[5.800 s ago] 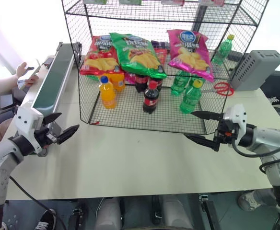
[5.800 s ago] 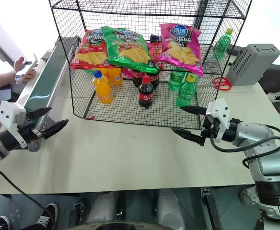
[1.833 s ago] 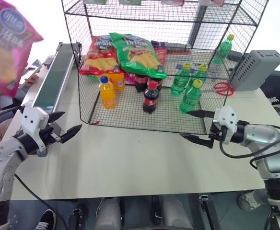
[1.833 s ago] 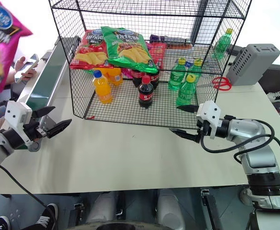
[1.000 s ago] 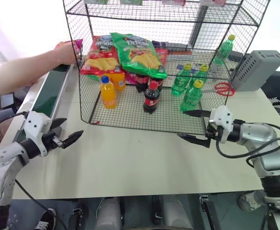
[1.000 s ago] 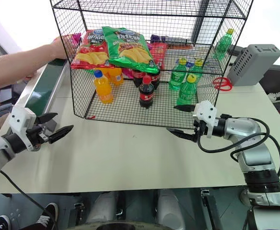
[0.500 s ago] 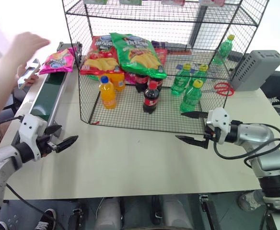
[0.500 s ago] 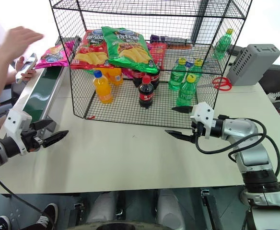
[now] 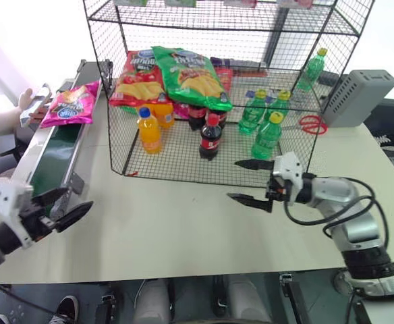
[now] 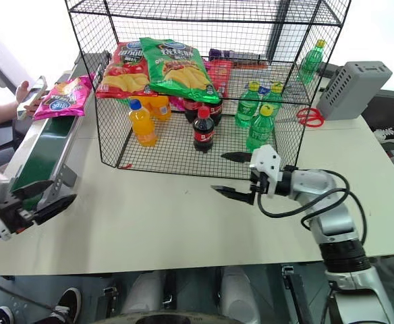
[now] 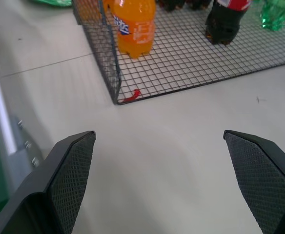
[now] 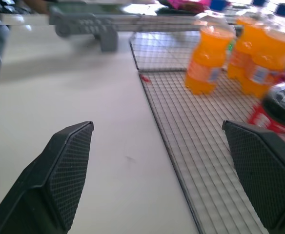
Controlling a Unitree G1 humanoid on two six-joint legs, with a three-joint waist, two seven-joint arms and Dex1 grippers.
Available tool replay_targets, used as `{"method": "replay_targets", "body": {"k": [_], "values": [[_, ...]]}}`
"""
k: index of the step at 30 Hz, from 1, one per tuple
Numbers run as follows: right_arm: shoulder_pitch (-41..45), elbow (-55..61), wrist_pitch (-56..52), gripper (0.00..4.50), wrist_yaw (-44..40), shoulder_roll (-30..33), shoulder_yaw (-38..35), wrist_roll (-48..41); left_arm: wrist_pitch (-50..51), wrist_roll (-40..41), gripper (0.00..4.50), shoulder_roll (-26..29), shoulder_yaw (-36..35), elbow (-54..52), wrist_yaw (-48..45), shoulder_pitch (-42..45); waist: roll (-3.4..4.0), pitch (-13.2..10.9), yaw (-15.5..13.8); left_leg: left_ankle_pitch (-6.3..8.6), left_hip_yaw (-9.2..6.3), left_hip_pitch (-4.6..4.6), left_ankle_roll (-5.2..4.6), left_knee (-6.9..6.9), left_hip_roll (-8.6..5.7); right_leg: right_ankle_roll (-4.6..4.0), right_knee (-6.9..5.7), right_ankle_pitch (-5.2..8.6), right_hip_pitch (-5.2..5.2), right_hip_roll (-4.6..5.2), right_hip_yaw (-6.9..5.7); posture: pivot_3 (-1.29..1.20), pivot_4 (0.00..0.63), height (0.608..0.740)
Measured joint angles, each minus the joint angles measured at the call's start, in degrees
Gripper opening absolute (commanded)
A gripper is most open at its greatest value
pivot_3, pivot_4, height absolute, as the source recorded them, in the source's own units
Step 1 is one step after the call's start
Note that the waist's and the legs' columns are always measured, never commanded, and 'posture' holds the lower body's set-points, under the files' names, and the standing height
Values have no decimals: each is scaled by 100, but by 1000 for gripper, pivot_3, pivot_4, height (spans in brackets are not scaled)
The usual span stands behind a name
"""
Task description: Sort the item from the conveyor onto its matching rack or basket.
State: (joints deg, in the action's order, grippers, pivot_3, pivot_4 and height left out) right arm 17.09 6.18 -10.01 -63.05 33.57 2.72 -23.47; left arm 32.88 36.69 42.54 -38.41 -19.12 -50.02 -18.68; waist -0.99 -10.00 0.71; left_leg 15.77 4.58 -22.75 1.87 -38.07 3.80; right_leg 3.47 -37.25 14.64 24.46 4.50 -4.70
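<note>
Conveyor (image 9: 48, 158) carries pink bag (image 9: 70, 104) lengthwise (logo nearest robot).

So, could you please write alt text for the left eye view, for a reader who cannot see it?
A pink chip bag lies at the far end of the green conveyor, left of a black wire rack holding chip bags and bottles. Both grippers, left and right, hover open and empty over the table.

The right arm (image 9: 345, 202) is silver-grey metal with a looping black cable. Each hand (image 9: 251, 182) has a white housing. Its two black fingers (image 11: 71, 170) carry cross-hatched pads.
</note>
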Motion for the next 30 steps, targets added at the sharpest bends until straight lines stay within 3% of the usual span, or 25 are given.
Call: {"method": "replay_targets", "body": {"k": [3,6,16,20,30], "values": [[-8,227,-212,4414,40,-121,117,-64,-873,-456,4500,-232,-167,11,34,-259,-8,5,-41,0,-1,-1,0,-3,-5,-6,6,3,-6,6,-2,0,150,740],[-11,273,-283,4414,60,-297,330,-63,-2361,-1476,4500,-240,-186,282,114,-551,-15,9,-22,1,2,0,0,-3,-5,-18,6,10,-5,5,-1,0,150,740],[257,64,-614,4414,-159,-530,589,-208,-6537,-4448,4500,130,-416,1973,1227,-1508,-19,12,-12,2,8,-2,-2,6,3,-22,6,11,5,9,-4,0,150,740],[208,183,-1123,4414,-431,-454,890,-375,-7438,-5245,4500,266,-437,2549,1906,-1678,-20,12,-8,4,12,-5,-4,6,4,-20,8,11,8,18,-4,0,150,740],[341,216,-1207,4414,-494,-560,992,-425,-7845,-5993,4500,509,-236,3205,3042,-1425,-20,12,6,5,13,-8,-5,6,7,-6,6,3,13,16,-8,0,150,740]]}}
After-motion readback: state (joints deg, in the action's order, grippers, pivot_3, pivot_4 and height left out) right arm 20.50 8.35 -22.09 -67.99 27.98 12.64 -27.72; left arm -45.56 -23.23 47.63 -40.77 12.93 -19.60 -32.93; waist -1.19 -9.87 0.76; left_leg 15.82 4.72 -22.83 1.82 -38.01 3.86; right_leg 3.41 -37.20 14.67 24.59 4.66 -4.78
